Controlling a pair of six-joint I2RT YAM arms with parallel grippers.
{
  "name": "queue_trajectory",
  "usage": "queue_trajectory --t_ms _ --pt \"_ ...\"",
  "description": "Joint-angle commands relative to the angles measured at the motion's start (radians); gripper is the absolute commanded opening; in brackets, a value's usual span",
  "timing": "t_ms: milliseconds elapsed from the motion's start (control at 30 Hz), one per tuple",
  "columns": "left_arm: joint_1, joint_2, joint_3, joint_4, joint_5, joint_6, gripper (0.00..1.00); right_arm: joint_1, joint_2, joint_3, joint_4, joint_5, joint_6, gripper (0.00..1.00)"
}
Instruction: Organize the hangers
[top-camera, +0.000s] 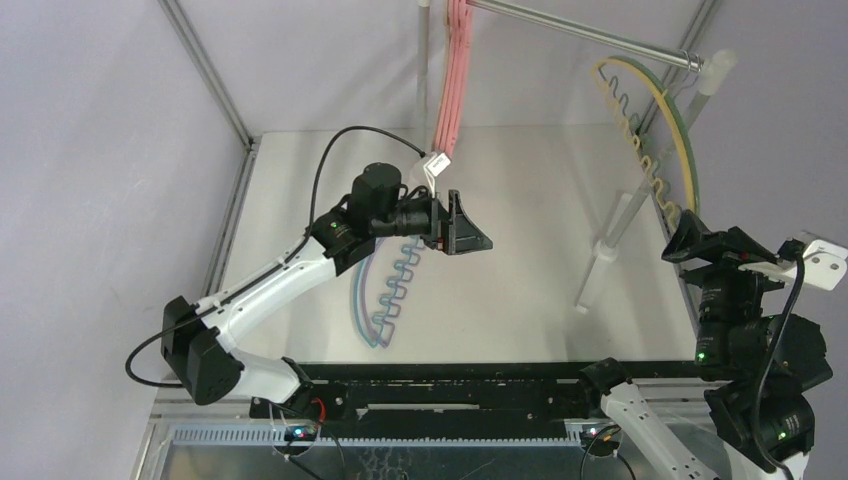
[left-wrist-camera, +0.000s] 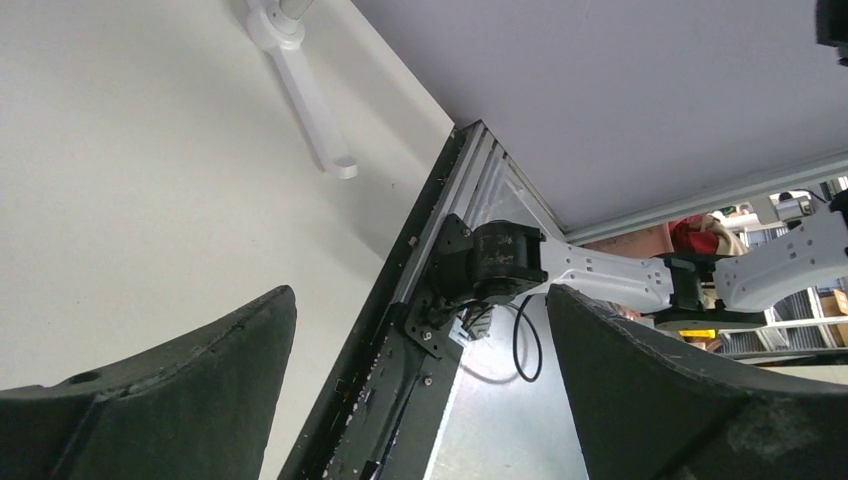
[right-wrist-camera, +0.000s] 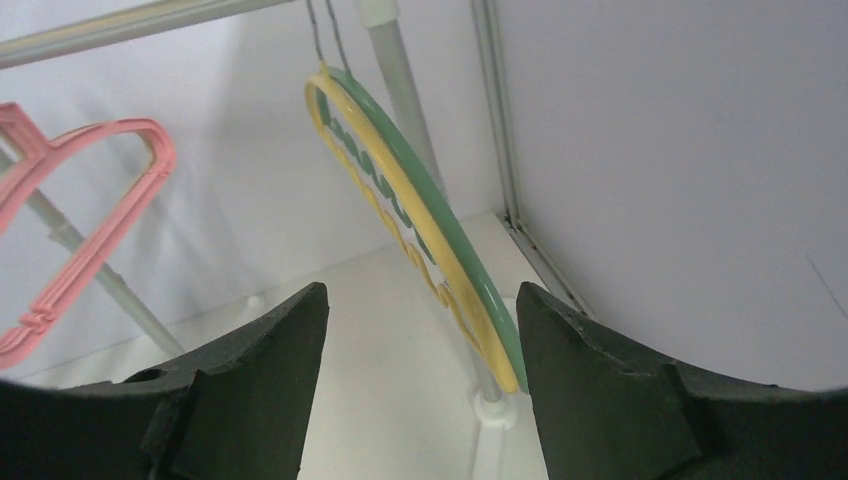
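Pink hangers (top-camera: 452, 90) hang bunched on the grey rail (top-camera: 580, 30) at 12 o'clock over the table (top-camera: 540, 200), where sorted ones apparently belong. The yellow and green hangers (right-wrist-camera: 435, 222) hang together at the rail's far end, toward 2 o'clock, by the white pole. The blue and purple hangers (top-camera: 385, 300) lie flat on the table toward 8 o'clock, partly under the left arm, and look to be the ones not yet hung.

The left gripper (top-camera: 468, 228) hovers well above the table near its centre. Its jaws are spread as wide as they go and nothing is between them, so it is free to reach for the pair on the table.

The right gripper (right-wrist-camera: 420, 400) sits at 3 o'clock and is aimed up along the yellow and green arcs. Its jaws are well apart. The arcs' lower end shows close to the right-hand finger, but I see no clamp on it, so it seems lined up to take or steady that pair.
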Motion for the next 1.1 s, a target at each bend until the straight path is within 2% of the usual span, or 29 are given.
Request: queue_trajectory --t_ms 0,200,433,633,733,867,1067 --pt "0.006 0.014 0.052 0.014 0.015 0.035 0.99 -0.002 0.013 0.001 0.092 -0.113 -0.022 0.77" --pt "0.01 0.023 0.046 -0.027 -0.023 0.066 1.0 -0.001 0.048 0.001 0.13 -0.264 0.024 0.79" --pt "0.047 0.001 0.001 -0.08 -0.066 0.103 0.99 0.001 0.213 0.001 0.096 -0.555 0.118 0.76" --pt "0.055 -0.018 -0.041 -0.154 -0.098 0.165 1.0 0.016 0.352 0.001 0.067 -0.717 0.097 0.74" --pt "0.061 -0.043 -0.093 -0.171 -0.126 0.178 1.0 0.051 0.425 0.001 0.038 -0.748 0.079 0.73" --pt "0.071 -0.09 -0.178 -0.181 -0.164 0.169 0.99 0.132 0.524 -0.016 0.018 -0.711 0.059 0.71" --pt "0.119 -0.188 -0.342 -0.175 -0.28 0.097 0.98 0.182 0.623 -0.064 0.053 -0.764 0.072 0.71"
